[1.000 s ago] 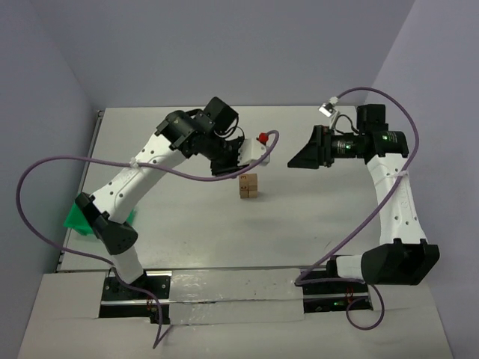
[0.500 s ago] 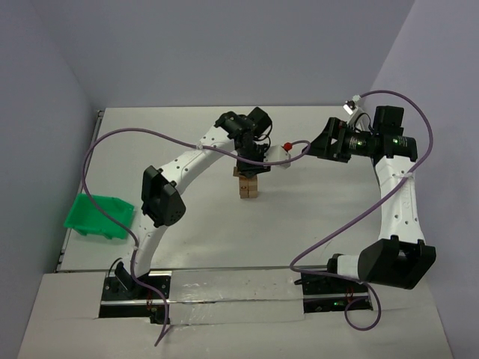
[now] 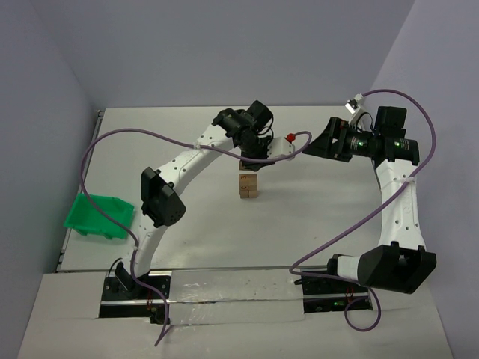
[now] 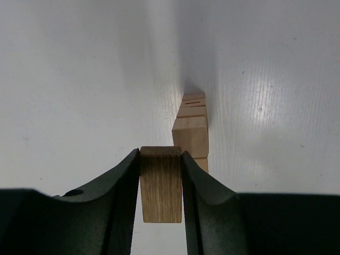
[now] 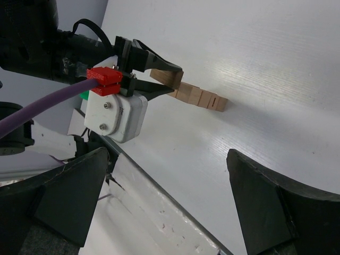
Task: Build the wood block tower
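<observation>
The tower (image 4: 191, 135) stands just past the tips of the left jaws and a little to their right. It is a slim column of light-tan cubes, several high, though the exact count is hard to read. Its top face is square and bare, and in the right wrist view one low cube shows a small dark slot mark. The column looks roughly straight, with a slight stagger between levels.

One wood block (image 4: 161, 183) sits clamped between the left jaws. They are closed partway, down to the cube's width, and press on two opposite faces. The block's grain is darker than the tower's top cube, and it hangs level, close above the column. It does not touch the top yet.

The step in hand looks like the placing of this block on the tower. The next move probably calls for a small sideways shift, so that the block sits squarely over the top cube. After that comes a slow descent and a clean release that does not drag the column over.

The right jaws stand wide open with nothing in them, well apart from the tower, which lies ahead of them between their tips. The counter (image 3: 322, 217) around the column is white. A green tray (image 3: 99, 217) lies far to the left of the left jaws.
</observation>
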